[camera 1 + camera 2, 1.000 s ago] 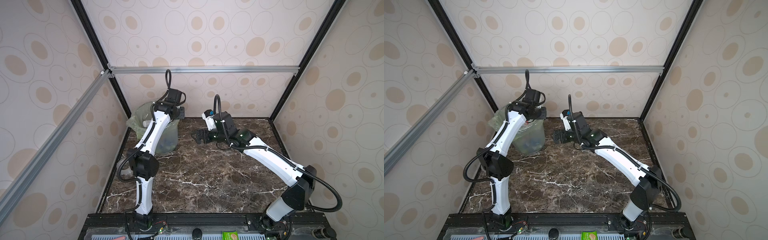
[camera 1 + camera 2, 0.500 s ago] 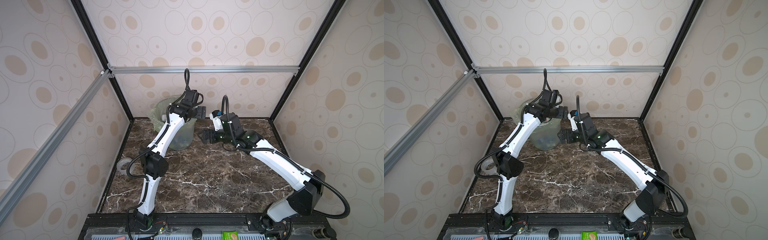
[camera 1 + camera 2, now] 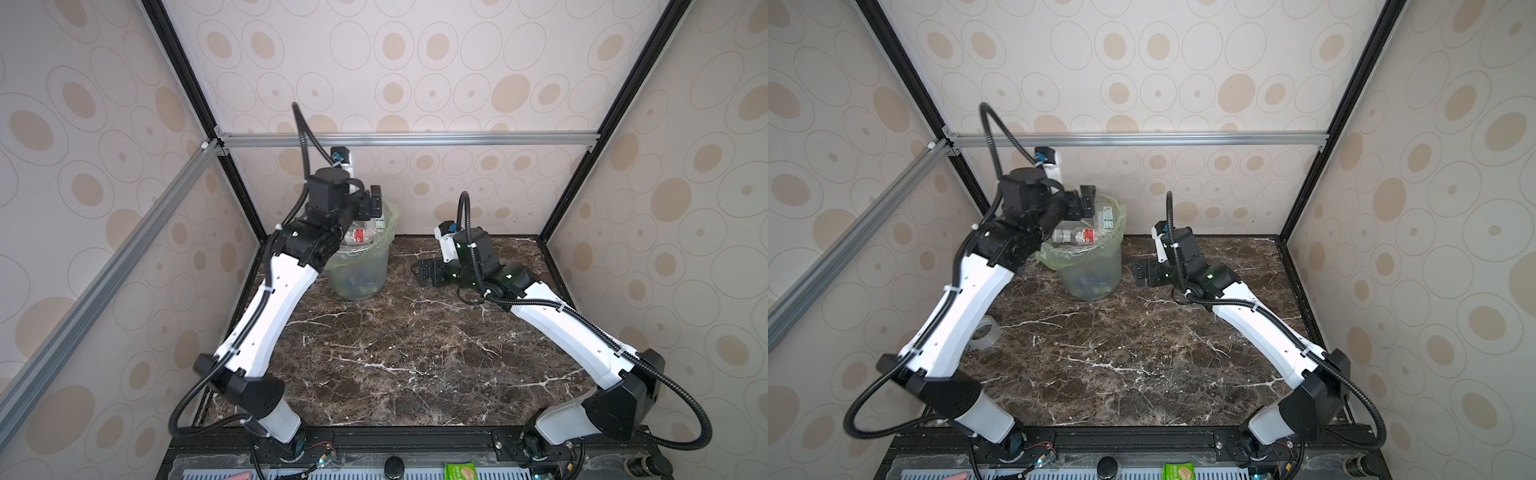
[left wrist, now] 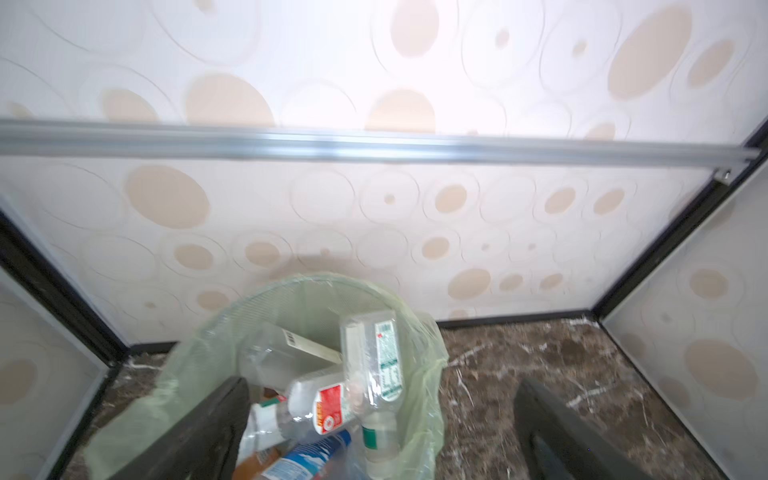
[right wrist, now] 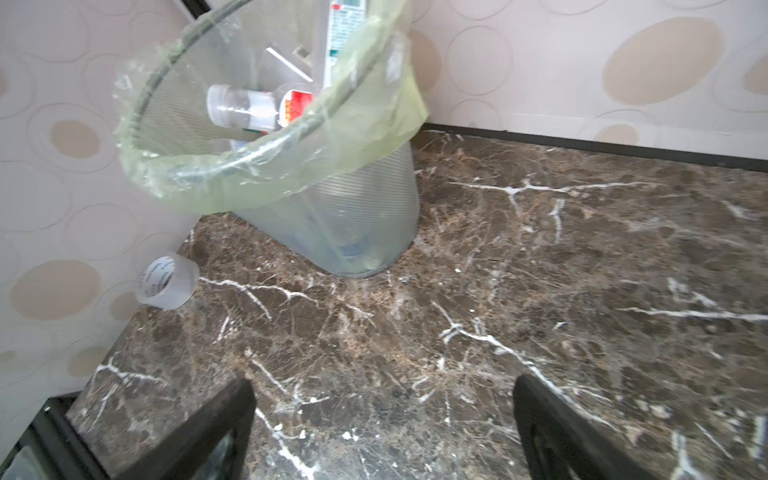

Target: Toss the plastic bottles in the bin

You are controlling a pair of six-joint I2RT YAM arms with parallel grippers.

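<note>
One counter [image 3: 415, 357]: dark and marbled. No loose bottle is made out on its visible part, so the task is judged nearly or wholly done.
Bin [image 3: 359, 278]: stood at the counter's back left, close to the rear wall. A pale green bag [image 5: 374, 124] is folded over its rim, and it is filled almost to that rim with plastic bottles [image 3: 1077, 237].
Left gripper [image 3: 371, 204]: held just above the bin's mouth, jaws spread wide, with nothing clamped between them.
Right gripper [image 3: 428, 272]: hung well above the counter beside the bin and apart from it, jaws spread wide and empty.
Bottles in detail: all those seen lie inside the bin. A red-labelled bottle [image 4: 322, 405] is laid across the top, a green-printed bottle [image 4: 380, 357] is leant on end against the bag, and a blue-labelled bottle [image 4: 309, 457] is lower down.
Handling: the bottles are judged light, thin-walled and easily dented, with smooth, slippery sides. Hold is best taken across the mid-body at the label, with a gentle closure.
Tape roll [image 5: 168, 282]: clear, lying near the left wall, well apart from the bin.
</note>
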